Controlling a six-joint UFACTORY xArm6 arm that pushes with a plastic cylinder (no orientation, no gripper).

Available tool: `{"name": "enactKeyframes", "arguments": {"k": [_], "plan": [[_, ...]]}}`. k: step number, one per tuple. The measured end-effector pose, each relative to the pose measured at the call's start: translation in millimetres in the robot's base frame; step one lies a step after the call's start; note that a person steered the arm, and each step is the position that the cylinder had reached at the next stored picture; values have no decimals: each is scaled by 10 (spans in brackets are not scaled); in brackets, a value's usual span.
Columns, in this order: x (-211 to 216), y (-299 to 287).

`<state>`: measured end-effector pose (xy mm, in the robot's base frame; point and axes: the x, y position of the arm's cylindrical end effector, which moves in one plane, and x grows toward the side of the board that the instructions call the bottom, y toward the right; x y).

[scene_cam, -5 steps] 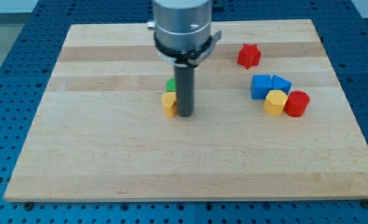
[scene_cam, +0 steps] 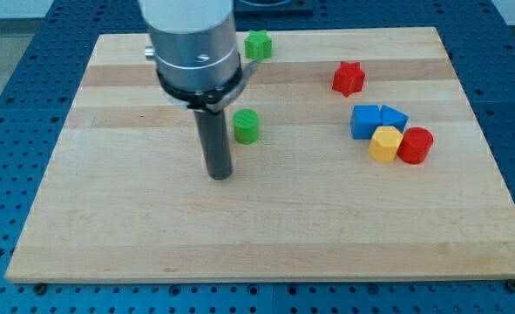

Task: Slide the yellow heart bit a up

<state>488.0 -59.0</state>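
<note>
The yellow heart does not show in the camera view; it may be hidden behind my rod. My tip (scene_cam: 220,175) rests on the wooden board (scene_cam: 109,227), left of centre. A green cylinder (scene_cam: 246,126) stands just right of the rod and a little above the tip. I cannot tell whether the rod touches any block.
A green star (scene_cam: 258,44) lies near the board's top edge. A red star (scene_cam: 348,78) lies at upper right. Below it, two blue blocks (scene_cam: 366,121) (scene_cam: 394,117), a yellow hexagon (scene_cam: 385,144) and a red cylinder (scene_cam: 416,145) sit clustered.
My rod has moved to the view's left and slightly down. The yellow heart beside it no longer shows. The green cylinder and the green star are now uncovered.
</note>
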Motion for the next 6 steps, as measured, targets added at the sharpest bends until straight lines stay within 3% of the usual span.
{"name": "enactKeyframes", "arguments": {"k": [3, 6], "plan": [[-176, 252], [-317, 13]]}}
